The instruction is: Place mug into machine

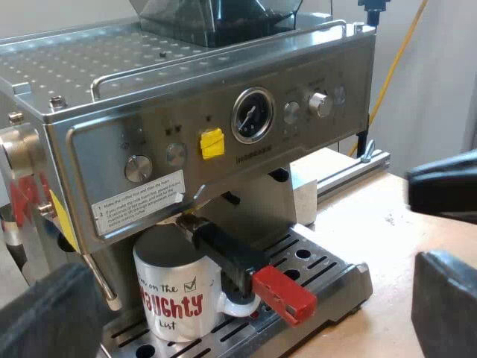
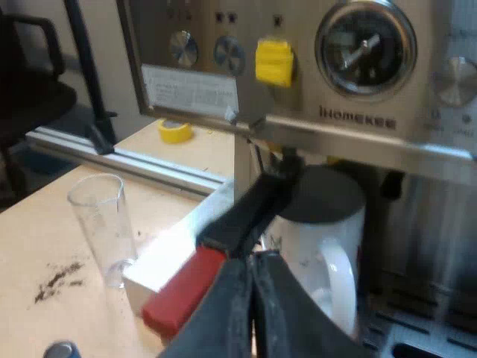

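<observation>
- Espresso machine point(image 1: 223, 127): steel body, with a bean hopper point(image 1: 216, 19) on its top and a round gauge point(image 1: 253, 114) and a yellow tag point(image 1: 212, 143) on its front panel.
- Mug point(image 1: 175, 294): white with red lettering, upright on the machine's drip tray point(image 1: 328, 272). It stands directly beneath the holder point(image 1: 231, 253) locked into the machine's front, and its handle faces outward under the holder's red end point(image 1: 285, 292).
- Left pincer point(image 1: 246, 317): fingers spread wide with nothing between them, held off the machine's front and apart from the mug.
- Right pincer point(image 2: 252, 276): fingers pressed together, gripping nothing, just before the mug at the machine's front and close to the red end.
- Measuring glass point(image 2: 100, 224): upright on the tabletop point(image 2: 45, 246) beside the machine, with dark grounds point(image 2: 59, 276) scattered near it.
</observation>
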Controlling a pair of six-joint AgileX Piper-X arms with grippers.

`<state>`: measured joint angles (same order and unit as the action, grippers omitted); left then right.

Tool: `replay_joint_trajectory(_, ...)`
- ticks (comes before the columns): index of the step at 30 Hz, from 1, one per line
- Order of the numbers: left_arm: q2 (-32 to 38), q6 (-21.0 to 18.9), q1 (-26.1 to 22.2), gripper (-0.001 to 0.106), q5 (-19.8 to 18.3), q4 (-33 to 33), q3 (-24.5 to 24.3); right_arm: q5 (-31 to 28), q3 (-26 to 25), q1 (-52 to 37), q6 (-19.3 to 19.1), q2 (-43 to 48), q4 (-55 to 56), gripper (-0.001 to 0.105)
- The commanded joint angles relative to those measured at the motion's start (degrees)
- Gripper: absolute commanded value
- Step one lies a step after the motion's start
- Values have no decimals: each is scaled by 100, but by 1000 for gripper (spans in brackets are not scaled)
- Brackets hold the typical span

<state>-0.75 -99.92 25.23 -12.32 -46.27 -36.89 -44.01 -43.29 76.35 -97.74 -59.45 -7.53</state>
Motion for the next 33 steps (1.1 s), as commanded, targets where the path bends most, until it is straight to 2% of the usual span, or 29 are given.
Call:
replay_joint_trajectory(1, -20, -9, 12, 85, 55, 30, -6, -93, -358, -10, -12, -328, -35, 0)
replay_joint_trajectory(9, -20, -9, 12, 85, -50, 30, -6, -121, -1135, -390, 5, -1322, -35, 0)
replay_joint_trajectory(14, -20, -9, 12, 85, -50, 30, -6, 234, -1614, -736, -16, -1779, -35, 0)
replay_joint_trajectory(18, -20, -9, 12, 85, -50, 30, -6, 301, -1984, -979, -16, -2146, -35, 0)
replay_joint_trajectory(26, -20, -9, 12, 85, -127, 30, -6, 244, -2331, -1231, -16, -2568, -99, 0)
replay_joint_trajectory(33, -20, -9, 12, 85, -162, 30, -6, -153, -2449, -1345, -236, -2638, -163, 0)
